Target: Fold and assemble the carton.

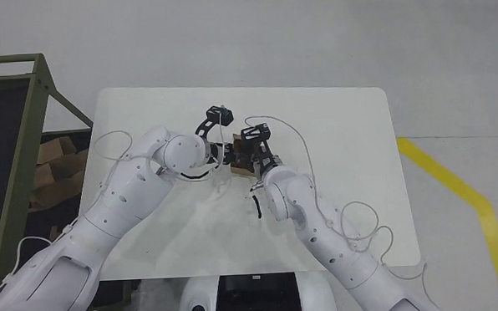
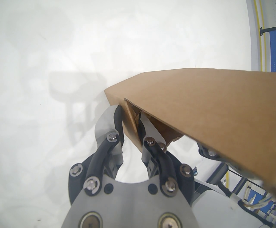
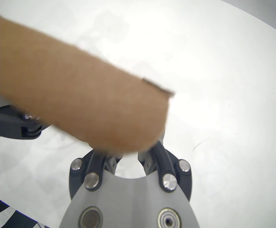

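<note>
A brown cardboard carton is held above the middle of the white table, between my two grippers. My left gripper comes at it from the left. In the left wrist view that gripper is closing on a thin side flap of the carton, one finger on each face of the flap. My right gripper meets the carton from the near right. In the right wrist view the carton lies across the right gripper and hides its front end.
A green-framed bin with loose cardboard pieces stands off the table's left edge. A yellow line runs on the floor to the right. Bare table surface surrounds the carton on the far and right sides.
</note>
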